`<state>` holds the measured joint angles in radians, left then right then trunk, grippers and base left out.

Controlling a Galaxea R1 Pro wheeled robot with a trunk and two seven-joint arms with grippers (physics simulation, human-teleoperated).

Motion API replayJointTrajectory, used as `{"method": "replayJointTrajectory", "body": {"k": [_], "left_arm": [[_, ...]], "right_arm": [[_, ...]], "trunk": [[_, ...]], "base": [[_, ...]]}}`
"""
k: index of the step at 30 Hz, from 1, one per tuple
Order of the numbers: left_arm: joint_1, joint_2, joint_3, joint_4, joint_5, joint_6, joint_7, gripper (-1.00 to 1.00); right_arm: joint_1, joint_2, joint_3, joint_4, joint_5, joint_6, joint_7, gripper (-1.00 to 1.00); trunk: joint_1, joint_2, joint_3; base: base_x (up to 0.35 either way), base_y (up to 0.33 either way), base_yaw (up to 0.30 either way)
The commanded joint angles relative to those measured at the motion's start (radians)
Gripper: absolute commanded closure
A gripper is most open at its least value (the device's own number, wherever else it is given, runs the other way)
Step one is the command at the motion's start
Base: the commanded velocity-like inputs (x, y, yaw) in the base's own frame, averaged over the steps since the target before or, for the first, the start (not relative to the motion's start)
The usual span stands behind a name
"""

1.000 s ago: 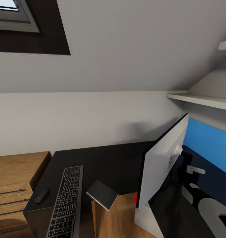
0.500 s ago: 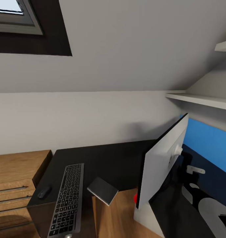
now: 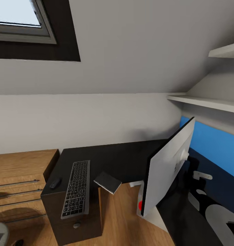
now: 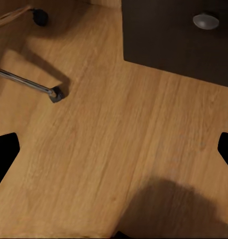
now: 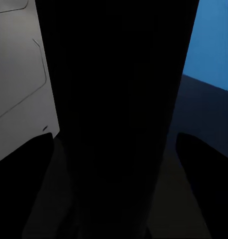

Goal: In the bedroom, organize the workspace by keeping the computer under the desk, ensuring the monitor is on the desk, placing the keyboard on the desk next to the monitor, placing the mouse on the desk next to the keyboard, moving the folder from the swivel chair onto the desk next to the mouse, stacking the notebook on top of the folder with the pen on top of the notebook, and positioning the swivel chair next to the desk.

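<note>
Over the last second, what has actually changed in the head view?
The camera has pulled back and swung: the whole picture shifted, with more floor and window showing. The keyboard, mouse and notebook keep their places on the desk. The monitor holds its place in frame.

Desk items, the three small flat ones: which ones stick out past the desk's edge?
The grey notebook: one corner overhangs the wooden floor. The keyboard's near end sticks out too; the mouse lies fully on the desk.

Glossy black desk (image 3: 123, 160), silver-grey keyboard (image 3: 77, 188) with black keys, grey notebook (image 3: 108, 181), dark mouse (image 3: 55, 183), white-backed monitor (image 3: 167, 167), bright blue wall panel (image 3: 212, 145), honey wood floor (image 4: 114, 149).
</note>
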<state>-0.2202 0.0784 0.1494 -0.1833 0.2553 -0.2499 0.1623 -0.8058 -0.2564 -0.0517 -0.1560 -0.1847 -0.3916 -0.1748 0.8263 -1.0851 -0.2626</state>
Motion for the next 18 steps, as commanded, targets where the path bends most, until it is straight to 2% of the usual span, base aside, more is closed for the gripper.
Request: {"method": "replayJointTrajectory", "body": {"k": [1,18], "left_arm": [[-0.001,0.0,0.001,0.001,0.003,-0.003,0.0,-1.0],[-0.001,0.0,0.001,0.0,0.004,-0.004,0.0,-1.0]], "right_arm": [[-0.001,0.0,-0.002,0.001,-0.005,-0.005,0.003,1.0],[-0.001,0.003,-0.003,0.003,-0.005,0.018,0.003,1.0]], "trunk": [[-0.001,-0.001,-0.001],[-0.001,-0.001,-0.001]], "base": [[-0.334,0.0,0.0],[-0.334,0.0,0.0]]}}
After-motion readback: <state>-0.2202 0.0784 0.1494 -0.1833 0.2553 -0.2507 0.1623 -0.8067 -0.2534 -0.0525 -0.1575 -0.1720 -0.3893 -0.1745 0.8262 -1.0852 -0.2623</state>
